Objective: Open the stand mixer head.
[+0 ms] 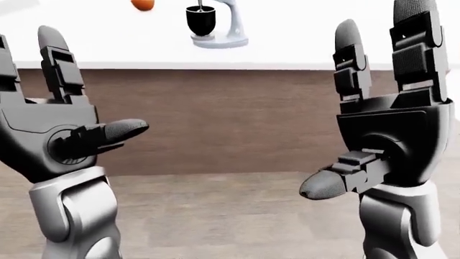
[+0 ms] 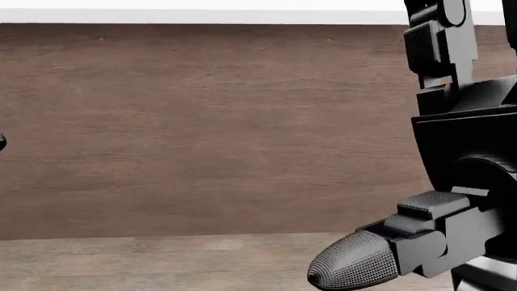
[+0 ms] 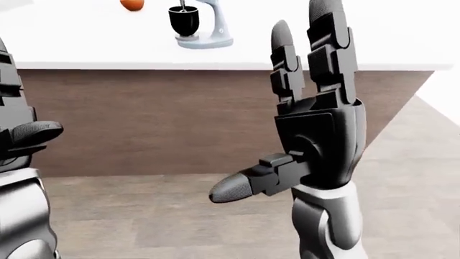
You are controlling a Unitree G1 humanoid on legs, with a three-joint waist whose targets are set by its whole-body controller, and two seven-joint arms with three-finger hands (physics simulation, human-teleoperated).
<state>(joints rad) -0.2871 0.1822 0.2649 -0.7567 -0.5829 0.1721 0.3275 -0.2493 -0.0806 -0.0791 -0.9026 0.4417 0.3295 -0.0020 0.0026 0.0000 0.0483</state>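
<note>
The stand mixer [image 1: 219, 24] is grey with a black bowl [image 1: 200, 20]. It stands on the white counter [image 1: 302, 38] at the top of the left-eye view, and its head runs out of the picture at the top. It also shows in the right-eye view [image 3: 201, 24]. My left hand [image 1: 79, 97] is raised at the left, open and empty. My right hand [image 1: 363, 108] is raised at the right, open and empty, and also shows in the right-eye view [image 3: 287, 102]. Both hands are well short of the mixer.
An orange fruit [image 1: 143, 4] lies on the counter left of the mixer. The counter's brown wooden side [image 1: 230, 118] faces me, above a wood-look floor [image 1: 215, 216]. In the right-eye view the counter ends at a corner [image 3: 431, 73] on the right.
</note>
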